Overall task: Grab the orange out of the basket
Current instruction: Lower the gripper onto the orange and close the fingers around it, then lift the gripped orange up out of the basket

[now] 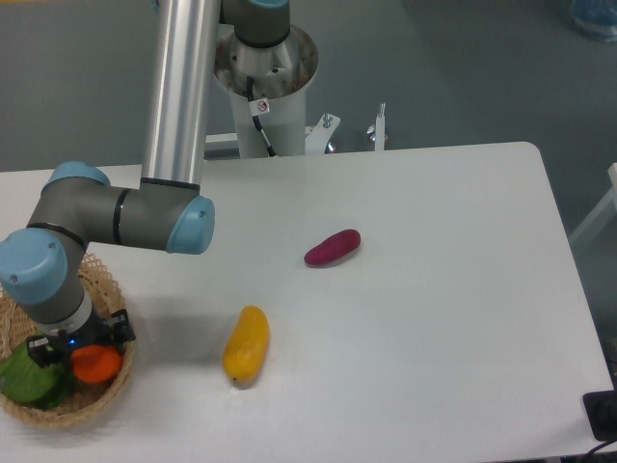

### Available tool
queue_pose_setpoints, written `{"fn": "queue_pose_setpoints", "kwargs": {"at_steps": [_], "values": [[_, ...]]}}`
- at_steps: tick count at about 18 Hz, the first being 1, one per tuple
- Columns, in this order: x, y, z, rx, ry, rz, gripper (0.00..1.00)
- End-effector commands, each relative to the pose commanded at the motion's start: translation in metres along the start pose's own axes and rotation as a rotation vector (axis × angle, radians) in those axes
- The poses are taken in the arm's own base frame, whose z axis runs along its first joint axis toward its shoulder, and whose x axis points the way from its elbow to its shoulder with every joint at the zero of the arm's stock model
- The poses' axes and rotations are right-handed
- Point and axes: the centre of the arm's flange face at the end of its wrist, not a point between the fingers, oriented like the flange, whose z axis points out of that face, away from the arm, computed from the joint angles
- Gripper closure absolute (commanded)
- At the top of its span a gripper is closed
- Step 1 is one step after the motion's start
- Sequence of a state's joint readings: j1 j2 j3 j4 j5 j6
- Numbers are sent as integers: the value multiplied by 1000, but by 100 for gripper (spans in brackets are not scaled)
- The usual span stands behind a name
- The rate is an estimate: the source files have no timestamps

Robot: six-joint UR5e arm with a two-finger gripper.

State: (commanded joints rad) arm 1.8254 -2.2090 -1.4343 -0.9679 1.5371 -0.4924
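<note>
The orange point(97, 365) lies in the right part of the light woven basket point(100, 277) at the table's front left corner. The arm's wrist reaches straight down over it, and the black gripper point(79, 345) sits low on the orange's upper left side, covering part of it. Only dark parts of the gripper show on either side of the wrist. The fingers stand wide open, but I cannot see whether they touch the fruit.
A green leafy vegetable point(27, 380) lies in the basket left of the orange. On the table lie a yellow-orange elongated fruit point(246, 343) right of the basket and a purple sweet potato point(333, 247) near the middle. The robot's base point(265, 72) stands behind the table.
</note>
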Motion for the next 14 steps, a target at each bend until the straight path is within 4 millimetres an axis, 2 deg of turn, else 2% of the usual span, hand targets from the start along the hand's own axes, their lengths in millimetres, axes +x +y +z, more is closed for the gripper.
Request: {"fn": "queue_pose_setpoints", "kwargs": {"at_steps": [1,5,13,14], "values": [[1,1,-2,3,2,2,43],[1,1,-12,15,8,5,45],[1,0,-63,81,41,12,44],[-5,-4,-69,88,43,25,44]]}}
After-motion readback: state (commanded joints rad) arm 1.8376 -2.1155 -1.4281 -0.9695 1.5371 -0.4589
